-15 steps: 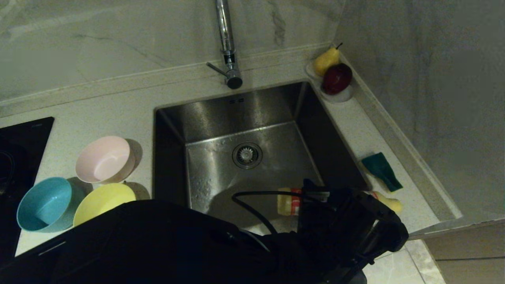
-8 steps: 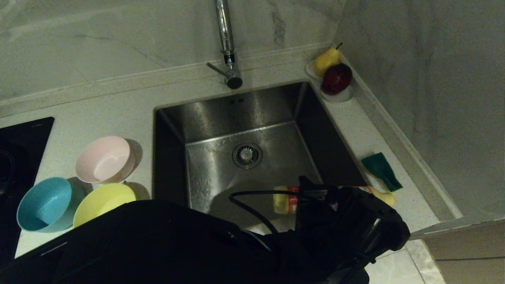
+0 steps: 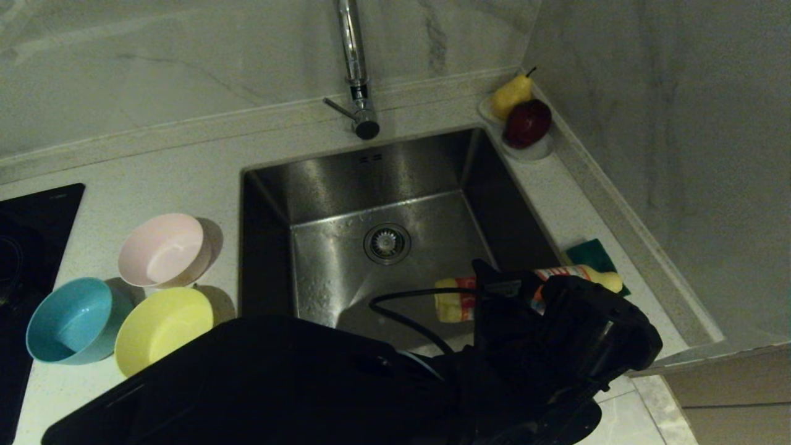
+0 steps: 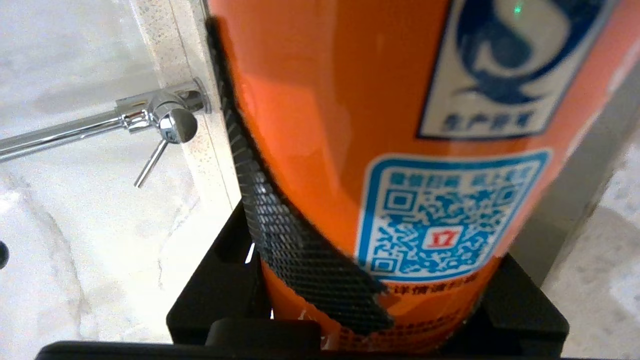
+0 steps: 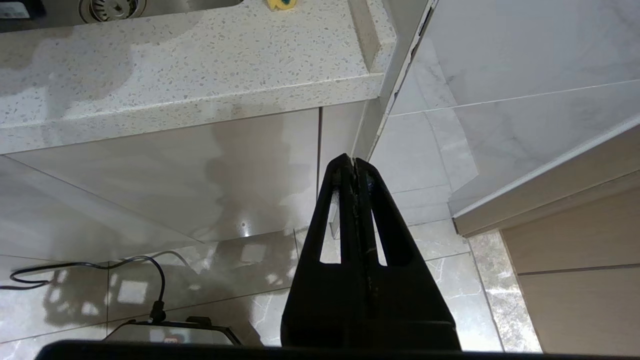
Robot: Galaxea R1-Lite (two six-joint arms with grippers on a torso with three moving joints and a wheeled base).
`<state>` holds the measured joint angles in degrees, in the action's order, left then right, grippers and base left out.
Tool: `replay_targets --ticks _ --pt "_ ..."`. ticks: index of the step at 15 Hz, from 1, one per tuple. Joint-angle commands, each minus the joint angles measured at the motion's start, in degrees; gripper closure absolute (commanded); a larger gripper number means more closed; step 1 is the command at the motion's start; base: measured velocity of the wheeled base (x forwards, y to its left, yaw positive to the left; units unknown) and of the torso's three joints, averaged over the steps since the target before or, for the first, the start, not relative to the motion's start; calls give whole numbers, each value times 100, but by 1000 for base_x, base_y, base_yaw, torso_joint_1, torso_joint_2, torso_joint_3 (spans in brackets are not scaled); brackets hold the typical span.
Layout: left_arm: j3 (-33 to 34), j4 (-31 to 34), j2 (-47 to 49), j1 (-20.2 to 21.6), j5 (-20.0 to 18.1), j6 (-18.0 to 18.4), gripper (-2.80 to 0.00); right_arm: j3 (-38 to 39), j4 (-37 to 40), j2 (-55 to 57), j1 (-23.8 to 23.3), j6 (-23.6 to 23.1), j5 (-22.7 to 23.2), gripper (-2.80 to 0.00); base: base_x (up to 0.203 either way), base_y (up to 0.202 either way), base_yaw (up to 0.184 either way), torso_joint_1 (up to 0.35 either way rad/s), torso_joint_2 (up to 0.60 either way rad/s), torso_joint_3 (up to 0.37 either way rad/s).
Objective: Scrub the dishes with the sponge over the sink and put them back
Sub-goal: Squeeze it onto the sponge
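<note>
Here the left arm is seen stretched across the lower part of the head view, its dark bulk reaching over the near edge of the sink [image 3: 321, 179]. Its left end effector [image 3: 494, 296] is held over the sink's near right corner and is clamped around a detergent bottle [image 3: 454, 300], which lies nearly level, its yellow body pointing toward the basin and its pale cap end [image 3: 609, 281] toward the wall. In the left wrist view the bottle [image 4: 350, 125] fills most of the picture between the black fingers [image 4: 280, 235], one textured pad pressed against its orange label. On that label a blue and white emblem, a blue-framed QR code with a small red square marked "17", and lines of Chinese characters too small to be read are shown.

The right end effector [image 5: 354, 167] is parked out past the desk edge, above its height, pointed toward the floor tiles, its fingers pressed together with nothing between them.

The sponge [image 3: 590, 252] lies on the desk [image 3: 185, 167] right of the sink, partly hidden behind the bottle's cap end. The pink bowl [image 3: 162, 250], the blue bowl [image 3: 68, 321] and the yellow bowl [image 3: 162, 327] stand grouped on the desk left of the sink. The tap [image 3: 355, 68] rises behind the basin.
</note>
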<state>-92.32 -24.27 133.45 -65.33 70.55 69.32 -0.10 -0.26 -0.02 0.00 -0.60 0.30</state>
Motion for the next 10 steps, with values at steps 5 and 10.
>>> replay_targets --ticks 5,10 --pt "-137 22 161 3 373 70 0 1 -1 2 0 -2 5 0 0 0 0 0 0 0" --pt "-246 31 173 3 451 91 0 1 -1 2 0 -2 5 0 0 0 0 0 0 0"
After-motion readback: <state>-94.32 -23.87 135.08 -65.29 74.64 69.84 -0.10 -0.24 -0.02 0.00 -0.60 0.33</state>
